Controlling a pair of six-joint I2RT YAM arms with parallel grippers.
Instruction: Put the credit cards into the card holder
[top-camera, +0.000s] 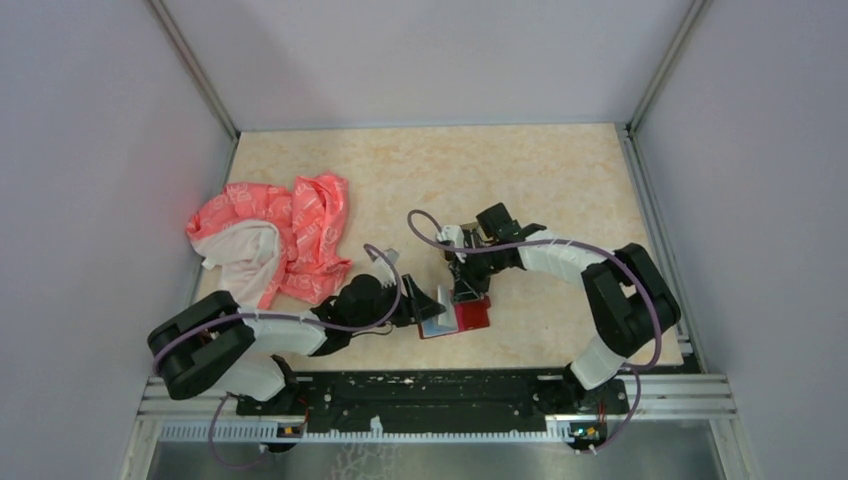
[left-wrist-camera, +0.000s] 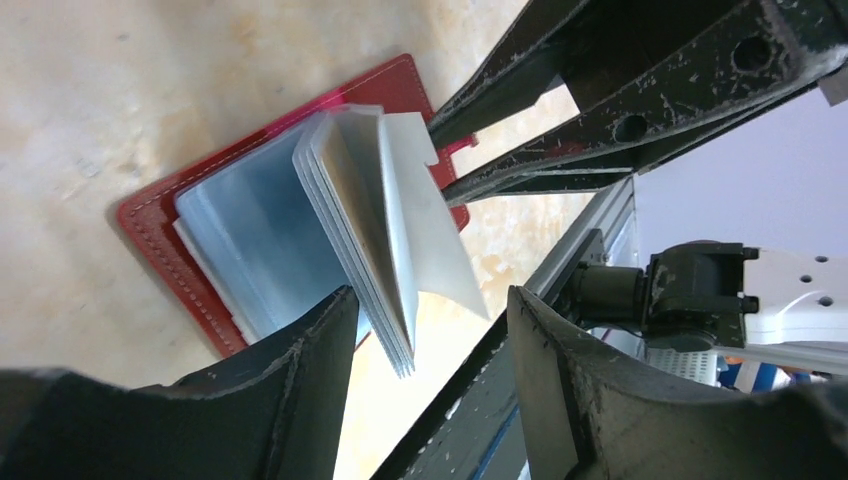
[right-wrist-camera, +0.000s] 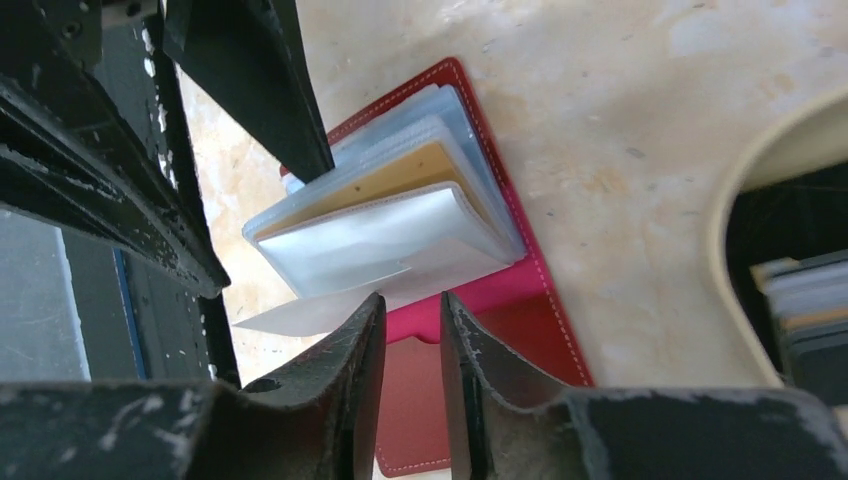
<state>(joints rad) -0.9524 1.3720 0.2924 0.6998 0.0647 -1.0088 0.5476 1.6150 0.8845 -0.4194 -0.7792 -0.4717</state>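
Left gripper (left-wrist-camera: 430, 300): fingers wide apart, straddling the fanned clear plastic sleeves (left-wrist-camera: 350, 210) of the open red leather-like card holder (top-camera: 476, 316), which lies flat on the beige table (top-camera: 420, 170), near front centre. Right gripper (right-wrist-camera: 410, 298): gap narrow at a loose leaf; cannot tell if it grips. One sleeve holds a gold-tan credit card (right-wrist-camera: 400, 178).

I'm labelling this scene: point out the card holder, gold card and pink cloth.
card holder (right-wrist-camera: 512, 310), right wrist view, red cover below the sleeves.
gold card (right-wrist-camera: 400, 180), right wrist view, face inside a sleeve.
pink cloth (top-camera: 310, 215), top view, middle folds.
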